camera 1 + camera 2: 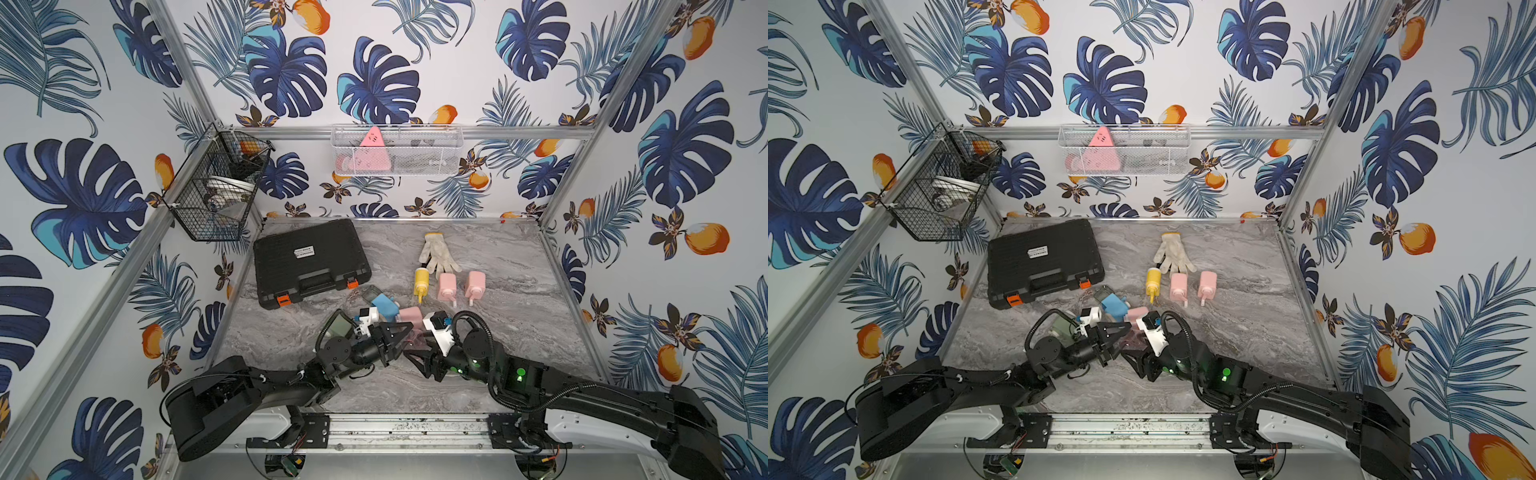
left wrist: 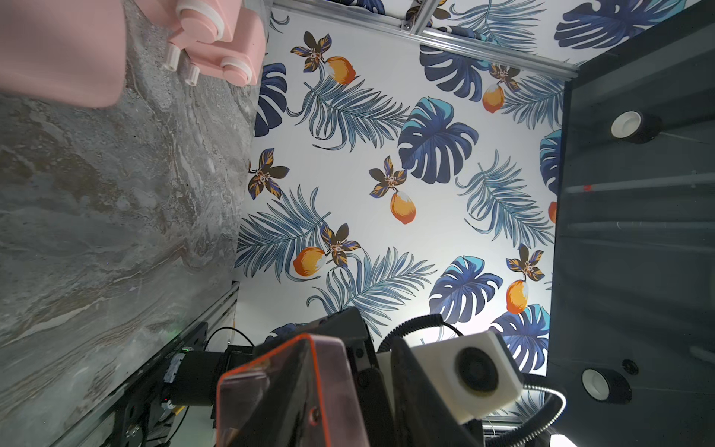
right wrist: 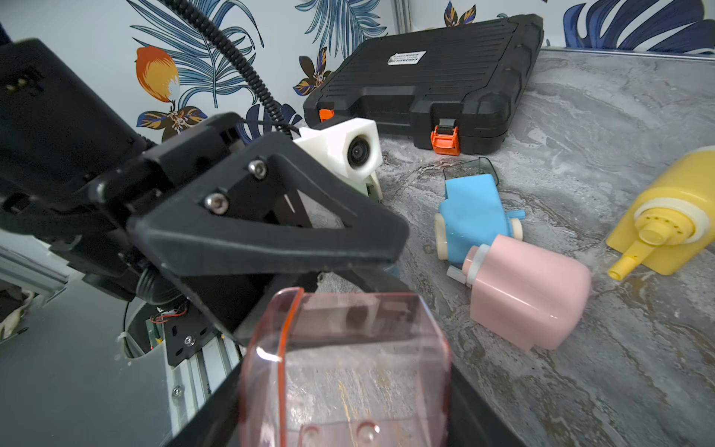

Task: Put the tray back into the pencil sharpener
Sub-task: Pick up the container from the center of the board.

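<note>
The right gripper clamps the clear pink plastic tray over the grey marbled table. The left gripper straddles its far rim (pinching or not, I cannot tell). Beyond, apart, lies the rounded pink pencil sharpener.

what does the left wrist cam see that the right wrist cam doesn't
Only the left wrist view: a pair of pink sharpeners lying side by side, and the right arm's white camera.
Only the right wrist view: the black case, the blue sharpener, the yellow sharpener and the left gripper.
Both: the clear pink tray up close, and the marble table.
</note>
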Robot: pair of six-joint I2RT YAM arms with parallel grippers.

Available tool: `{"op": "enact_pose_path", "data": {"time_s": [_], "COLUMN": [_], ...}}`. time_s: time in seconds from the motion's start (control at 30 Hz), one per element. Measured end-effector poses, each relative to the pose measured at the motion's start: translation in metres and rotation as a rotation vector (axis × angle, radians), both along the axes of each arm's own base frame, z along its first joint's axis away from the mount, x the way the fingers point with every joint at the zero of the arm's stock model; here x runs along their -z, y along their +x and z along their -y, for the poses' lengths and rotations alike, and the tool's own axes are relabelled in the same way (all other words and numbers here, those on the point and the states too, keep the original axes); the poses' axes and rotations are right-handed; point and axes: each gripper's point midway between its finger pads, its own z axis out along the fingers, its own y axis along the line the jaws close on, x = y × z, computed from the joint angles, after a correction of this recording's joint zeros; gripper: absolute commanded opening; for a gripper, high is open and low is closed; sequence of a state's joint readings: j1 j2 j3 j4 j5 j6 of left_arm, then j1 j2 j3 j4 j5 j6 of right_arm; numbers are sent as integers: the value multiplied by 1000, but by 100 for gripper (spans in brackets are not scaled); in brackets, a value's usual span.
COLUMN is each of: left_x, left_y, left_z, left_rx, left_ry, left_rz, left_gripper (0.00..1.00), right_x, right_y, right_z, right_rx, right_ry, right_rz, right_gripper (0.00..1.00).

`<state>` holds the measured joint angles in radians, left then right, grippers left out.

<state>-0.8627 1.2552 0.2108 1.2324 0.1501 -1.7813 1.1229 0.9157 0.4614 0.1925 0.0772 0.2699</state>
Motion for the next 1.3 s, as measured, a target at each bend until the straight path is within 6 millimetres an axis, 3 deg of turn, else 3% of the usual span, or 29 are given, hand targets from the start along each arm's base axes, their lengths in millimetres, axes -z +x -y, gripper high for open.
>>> {"op": "enact_pose_path", "data": {"time_s": [0.27, 0.43, 0.5, 0.67, 0.83, 1.03, 1.23, 1.3], "left_x": [-10, -2, 3, 5, -2, 3, 0, 19], "left_y": [-3, 0, 3, 4, 5, 3, -21, -27], "left_z": [-3, -5, -4, 3, 4, 3, 25, 28], "left_rx": [2, -17, -25, -7, -8, -14, 27, 47], "left_ry": [5, 34, 49, 49, 22, 115, 485, 633], "left_rz": [0, -31, -48, -41, -19, -14, 47, 53], "left_gripper": [19, 6, 1, 0, 0, 0, 0, 0], "right_x": [-11, -3, 2, 5, -5, -30, -51, -53], "right_y": [4, 4, 5, 7, 4, 10, 32, 37], "right_z": [-6, -7, -7, -5, -2, 22, 66, 76], "right_rx": [3, -7, -5, 16, 18, 123, 384, 448], "right_ry": [66, 47, 29, 26, 63, 90, 77, 64], "right_rz": [33, 48, 50, 34, 27, 19, -26, -36], "right_gripper": [54, 57, 64, 96, 100, 100, 100, 100]}}
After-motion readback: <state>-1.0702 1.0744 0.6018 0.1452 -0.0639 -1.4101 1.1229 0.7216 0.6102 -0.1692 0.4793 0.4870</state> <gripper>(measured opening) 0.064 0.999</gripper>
